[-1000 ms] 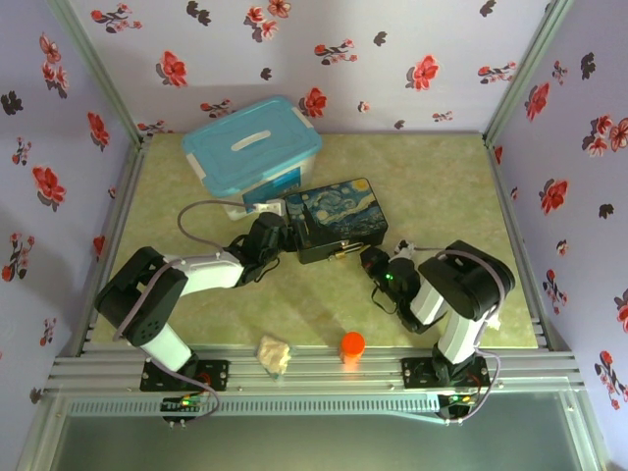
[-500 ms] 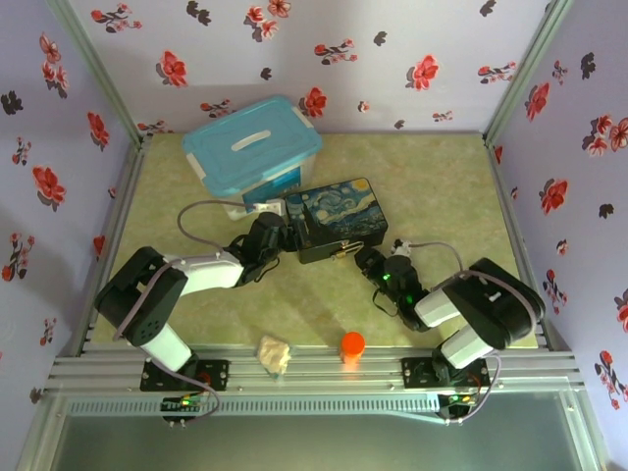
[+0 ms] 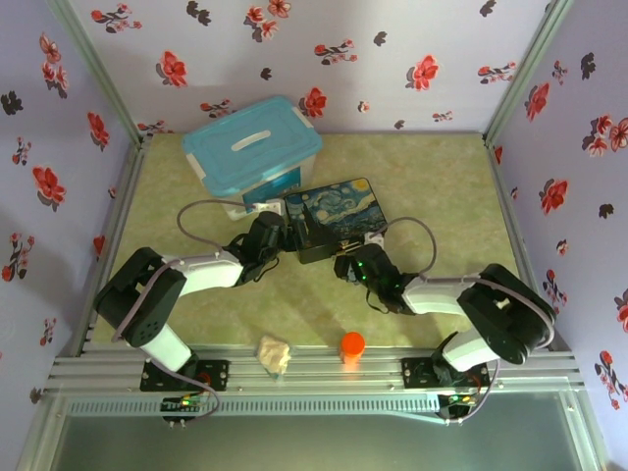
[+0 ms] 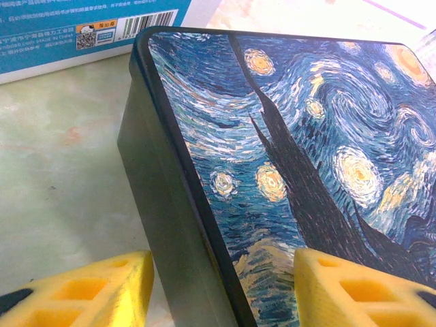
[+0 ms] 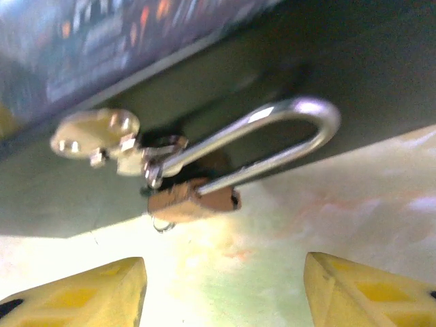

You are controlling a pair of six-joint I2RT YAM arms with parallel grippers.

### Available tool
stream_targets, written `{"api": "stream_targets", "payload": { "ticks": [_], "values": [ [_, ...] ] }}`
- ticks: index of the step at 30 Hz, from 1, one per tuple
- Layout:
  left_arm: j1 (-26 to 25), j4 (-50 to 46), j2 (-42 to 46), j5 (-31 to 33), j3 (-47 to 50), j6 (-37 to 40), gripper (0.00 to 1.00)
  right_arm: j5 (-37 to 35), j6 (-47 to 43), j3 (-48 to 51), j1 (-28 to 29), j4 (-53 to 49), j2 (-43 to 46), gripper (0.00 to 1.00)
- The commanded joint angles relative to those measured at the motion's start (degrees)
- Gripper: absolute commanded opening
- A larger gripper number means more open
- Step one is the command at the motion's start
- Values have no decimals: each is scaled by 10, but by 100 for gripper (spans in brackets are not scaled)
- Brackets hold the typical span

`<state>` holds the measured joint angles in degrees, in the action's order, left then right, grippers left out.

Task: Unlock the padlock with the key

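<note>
The padlock [image 5: 194, 199] has a small brass body and a silver shackle [image 5: 279, 133]. It hangs from the shiny hasp [image 5: 95, 133] on the front wall of the painted tin box [image 3: 339, 214], blurred in the right wrist view. A thin wire ring shows under the body; the key itself I cannot make out. My right gripper [image 5: 225, 272] [image 3: 345, 265] is open just short of the padlock, touching nothing. My left gripper [image 4: 223, 266] [image 3: 280, 235] is part open at the tin box's [image 4: 286, 136] left corner. One yellow finger [image 4: 102, 289] is beside the dark side wall and the other [image 4: 354, 289] lies over the lid.
A blue-lidded plastic bin [image 3: 253, 147] stands right behind the tin box, and its label [image 4: 88, 34] faces my left wrist. An orange cylinder [image 3: 352, 343] and a beige lump [image 3: 275, 353] sit at the near edge. Flowered walls close in three sides.
My right arm has stretched left toward the front of the tin box, and its gripper has gone from shut to open. The left arm and the box have not moved.
</note>
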<state>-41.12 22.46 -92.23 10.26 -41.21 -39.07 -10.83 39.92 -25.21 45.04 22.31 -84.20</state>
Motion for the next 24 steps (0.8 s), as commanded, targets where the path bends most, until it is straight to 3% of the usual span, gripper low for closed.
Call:
{"api": "stream_targets", "payload": {
  "ticks": [1, 6, 11, 15, 20, 24],
  "values": [
    [9, -153, -22, 7, 28, 21, 55, -63, -15, -27, 17, -42, -27, 63],
    [9, -149, -26, 7, 32, 22, 55, -125, -19, -42, 36, -24, -70, 63],
    [9, -136, -35, 11, 36, 25, 55, -178, 8, -25, 48, 118, -123, 58],
    [9, -138, -38, 11, 37, 27, 55, -240, 22, -40, 62, 131, -140, 54],
    [9, -135, -42, 14, 38, 27, 55, -292, 54, -32, 64, 131, -130, 41],
    [9, -134, -44, 16, 39, 25, 54, -264, 102, 6, 43, 191, -117, 29]
  ]
}}
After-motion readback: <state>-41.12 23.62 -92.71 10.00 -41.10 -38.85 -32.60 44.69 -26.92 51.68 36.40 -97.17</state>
